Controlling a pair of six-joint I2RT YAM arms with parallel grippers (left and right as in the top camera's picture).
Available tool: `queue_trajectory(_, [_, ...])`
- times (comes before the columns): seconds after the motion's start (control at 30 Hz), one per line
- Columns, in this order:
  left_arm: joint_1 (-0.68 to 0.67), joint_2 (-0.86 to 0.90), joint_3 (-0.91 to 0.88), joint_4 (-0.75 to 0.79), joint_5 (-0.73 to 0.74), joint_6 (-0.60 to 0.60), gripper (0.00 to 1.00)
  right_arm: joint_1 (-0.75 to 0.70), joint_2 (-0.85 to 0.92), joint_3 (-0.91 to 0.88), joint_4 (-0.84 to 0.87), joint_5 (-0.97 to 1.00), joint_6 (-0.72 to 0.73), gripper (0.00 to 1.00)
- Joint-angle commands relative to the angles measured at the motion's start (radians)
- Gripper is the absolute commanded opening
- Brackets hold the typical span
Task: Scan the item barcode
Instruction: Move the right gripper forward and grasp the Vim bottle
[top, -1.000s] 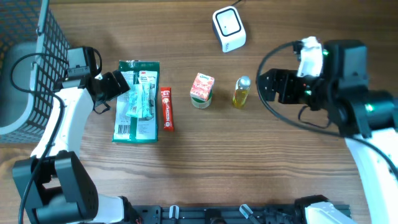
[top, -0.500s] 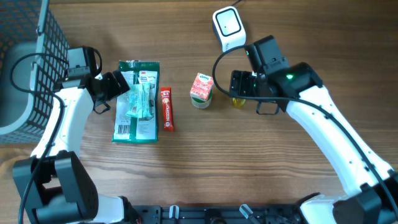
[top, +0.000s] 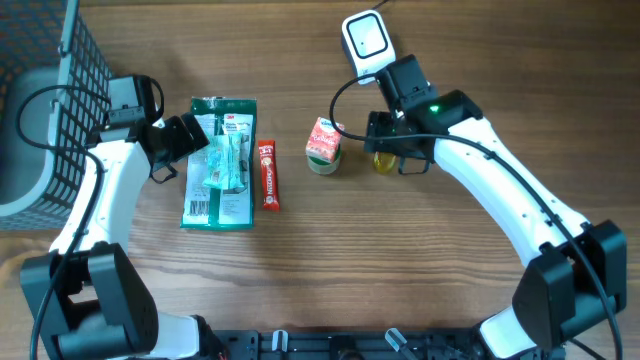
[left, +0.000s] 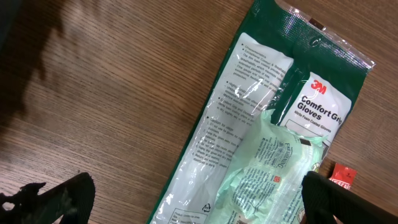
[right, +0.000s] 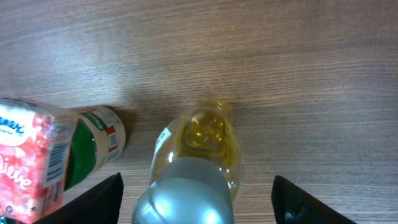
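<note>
A small bottle of yellow liquid with a silver cap stands upright on the wooden table. My right gripper hangs over it, open. One dark finger is on each side of the cap, and neither touches it. From overhead the gripper covers most of the bottle. The white barcode scanner sits at the back, just beyond that arm. My left gripper is open above a green pack of gloves, with nothing held.
A pink tissue pack on a green can stands just left of the bottle, close to the left finger's side. A red tube lies beside the glove pack. A wire basket fills the far left corner.
My right arm has swung in from the right side and come down over the bottle, its jaws narrowing a little. The left arm has not moved.
</note>
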Motion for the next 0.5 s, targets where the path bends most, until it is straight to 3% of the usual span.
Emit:
queue_trajectory(0.0, [0.004,-0.021,0.009,0.003,0.008,-0.006,1.00,0.003,0.019,0.006,-0.002,0.018,0.003,0.68])
queue_trajectory(0.2, [0.004,-0.021,0.009,0.003,0.008,-0.006,1.00,0.002,0.019,0.005,-0.034,0.023,-0.084,0.52])
queue_trajectory(0.47, [0.004,-0.021,0.009,0.003,0.008,-0.006,1.00,0.002,0.019,0.005,-0.055,0.071,-0.241,0.54])
